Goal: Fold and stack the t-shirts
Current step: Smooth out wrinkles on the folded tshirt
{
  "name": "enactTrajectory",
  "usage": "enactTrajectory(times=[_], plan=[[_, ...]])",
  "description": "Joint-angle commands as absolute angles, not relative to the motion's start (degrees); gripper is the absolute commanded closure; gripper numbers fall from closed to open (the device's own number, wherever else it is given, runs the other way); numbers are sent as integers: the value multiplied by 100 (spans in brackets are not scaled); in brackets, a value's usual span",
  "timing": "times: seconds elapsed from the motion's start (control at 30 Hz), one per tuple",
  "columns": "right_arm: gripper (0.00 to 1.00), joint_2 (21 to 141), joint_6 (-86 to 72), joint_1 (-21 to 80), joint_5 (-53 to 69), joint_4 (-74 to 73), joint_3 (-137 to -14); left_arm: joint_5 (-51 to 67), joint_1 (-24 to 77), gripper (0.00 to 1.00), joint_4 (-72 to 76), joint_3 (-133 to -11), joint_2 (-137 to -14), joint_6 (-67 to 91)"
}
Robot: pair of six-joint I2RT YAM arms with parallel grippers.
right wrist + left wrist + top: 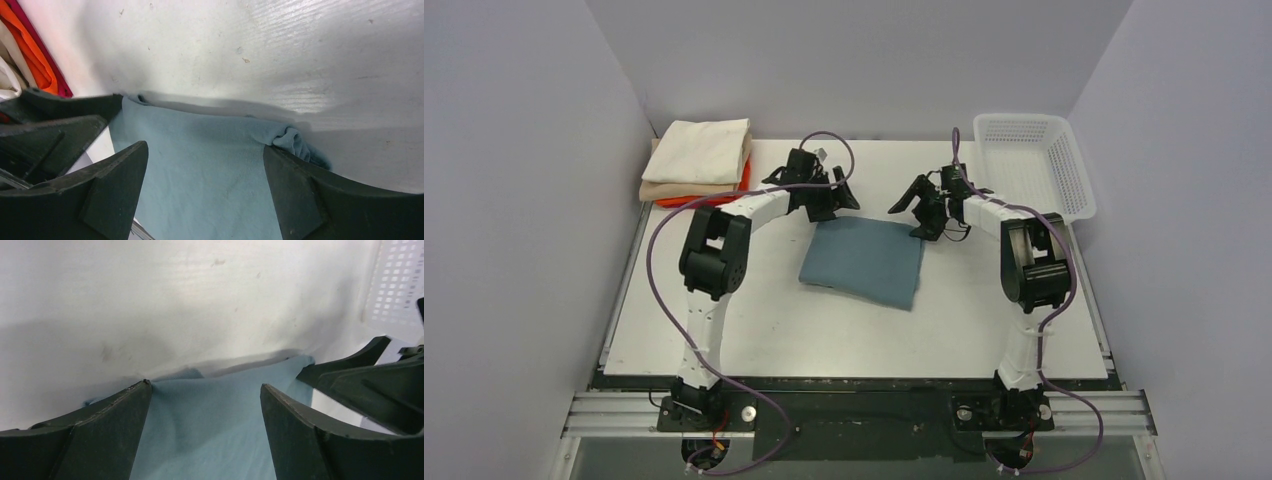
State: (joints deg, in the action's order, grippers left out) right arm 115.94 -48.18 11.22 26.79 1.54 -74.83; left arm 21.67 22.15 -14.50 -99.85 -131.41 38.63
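Observation:
A folded dusty teal-blue t-shirt lies flat at the table's middle. It also shows in the left wrist view and the right wrist view. My left gripper is open over the shirt's far left corner, holding nothing. My right gripper is open over the far right corner, where a bit of cloth bunches. A stack of folded shirts, cream on tan on orange, sits at the far left. Orange and red edges show in the right wrist view.
A white perforated plastic basket stands at the far right of the table and shows in the left wrist view. Grey walls close in the table on three sides. The arms' purple cables loop over the near table.

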Motion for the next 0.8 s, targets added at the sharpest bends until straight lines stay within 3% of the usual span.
enactTrajectory(times=[0.0,0.13,0.27,0.47,0.63,0.77], plan=[[19,12016,-4438,1023,1999,-394,-7337,1117,2247,8,-1894,-8536,-12335,3867],[19,11578,-4200,1072,1818,-477,-6922,1068,2336,7,-1394,-7479,-11399,4049],[17,11017,-3932,1092,1718,-944,-7148,792,2381,6,-1711,-7758,-10970,3872],[7,9694,-3575,1171,697,-1824,-7460,4,2402,6,-2183,-7717,-10065,3740],[4,8205,-3678,1223,69,-1884,-6386,-21,2544,5,-1933,-6807,-9235,3886],[4,7028,-3837,1226,-223,-1892,-5265,245,2689,5,-1820,-6595,-9298,3884]])
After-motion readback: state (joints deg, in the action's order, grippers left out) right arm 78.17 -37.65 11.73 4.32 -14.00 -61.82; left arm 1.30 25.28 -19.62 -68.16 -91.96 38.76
